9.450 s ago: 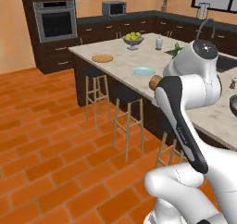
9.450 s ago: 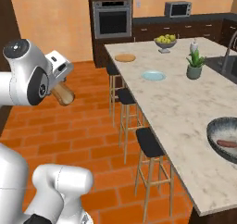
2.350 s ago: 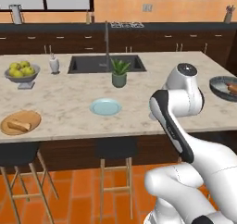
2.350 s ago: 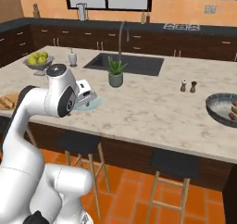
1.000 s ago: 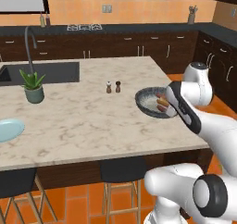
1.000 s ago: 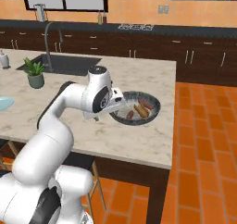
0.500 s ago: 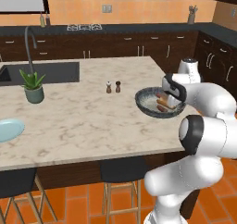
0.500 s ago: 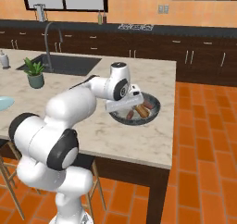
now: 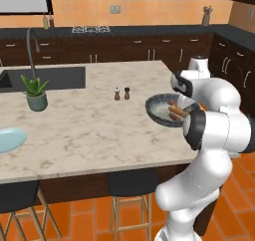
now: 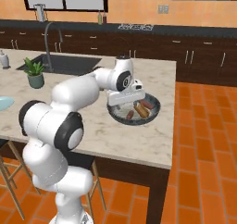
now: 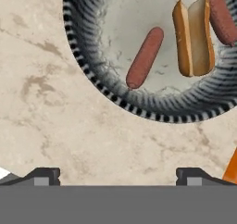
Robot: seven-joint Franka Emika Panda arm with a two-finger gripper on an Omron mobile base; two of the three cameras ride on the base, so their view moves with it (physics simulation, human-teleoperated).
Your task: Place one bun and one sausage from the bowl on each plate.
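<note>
While the gripper (image 11: 118, 176) hangs released at bottom frame, the bowl (image 11: 88, 86) — sausage (image 11: 145, 57), bun (image 11: 193, 36) — sits above.

Two base views look forward and down from behind, left and right; both share the bowl (image 9: 164, 110) near the bench's right edge; the hand view looks close down on it.

The dark grey bowl (image 11: 92, 86) sits upright on the marble island, near its end; ribbed wall, pale bluish lining. Inside, one reddish-brown sausage (image 11: 145, 58) lies slantwise on the bare lining, well apart from the rest. Beside it lies a split tan bun (image 11: 193, 36), a second sausage (image 11: 218, 15) touching its far side. From the left base view, the pale blue plate (image 9: 8, 140) lies flat, well apart from the bowl.
</note>
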